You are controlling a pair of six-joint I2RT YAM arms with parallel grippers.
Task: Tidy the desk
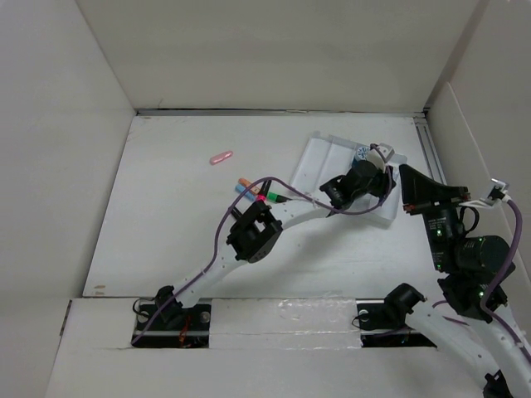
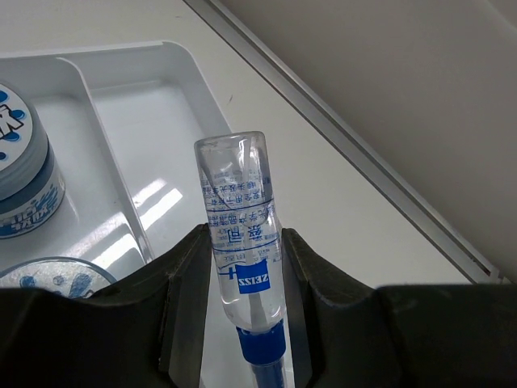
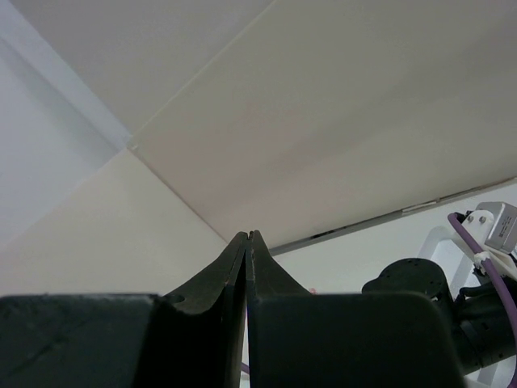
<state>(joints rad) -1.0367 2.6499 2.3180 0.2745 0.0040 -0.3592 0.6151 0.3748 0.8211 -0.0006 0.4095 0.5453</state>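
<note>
My left gripper (image 1: 375, 166) is shut on a clear spray bottle (image 2: 238, 214) with a blue cap and a ZEISS label. It holds the bottle over the right end of the small white compartment tray (image 2: 153, 121), near its rim. The tray (image 1: 328, 162) lies at the back right of the white desk (image 1: 182, 224). My right gripper (image 3: 249, 236) is shut and empty. It hovers just right of the tray (image 1: 406, 174), raised and pointing at the back wall.
Two round tins with blue-and-white lids (image 2: 24, 178) (image 2: 48, 279) sit in the tray. Coloured markers (image 1: 249, 189) lie left of the tray under the left arm. A small pink object (image 1: 221, 157) lies further left. A metal rail (image 2: 347, 137) runs along the right wall.
</note>
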